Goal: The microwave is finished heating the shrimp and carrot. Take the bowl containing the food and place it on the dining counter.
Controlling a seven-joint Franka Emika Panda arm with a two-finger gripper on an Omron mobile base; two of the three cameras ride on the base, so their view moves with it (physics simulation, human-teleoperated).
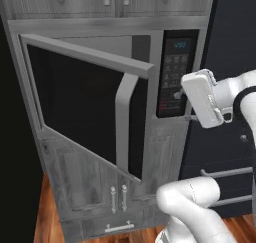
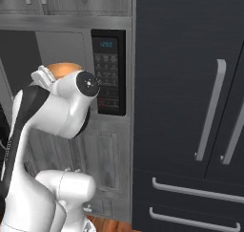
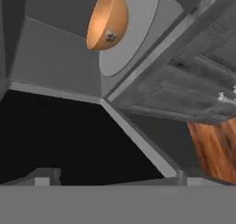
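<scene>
Bowl (image 3: 107, 20) on microwave (image 1: 172, 72) turntable, contents hidden (rim turned away), gripper (image 3: 113, 180) wide apart, empty.

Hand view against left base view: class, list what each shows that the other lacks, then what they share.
Hand view alone: the orange-tan bowl sitting on the pale grey turntable plate inside the microwave cavity, seen rolled sideways.
Left base view alone: the black keypad panel with its teal display, the vertical silver handle and the robot's white arm.
Both: the microwave's open black glass door, the grey wooden cabinets below and the reddish wood floor.
</scene>
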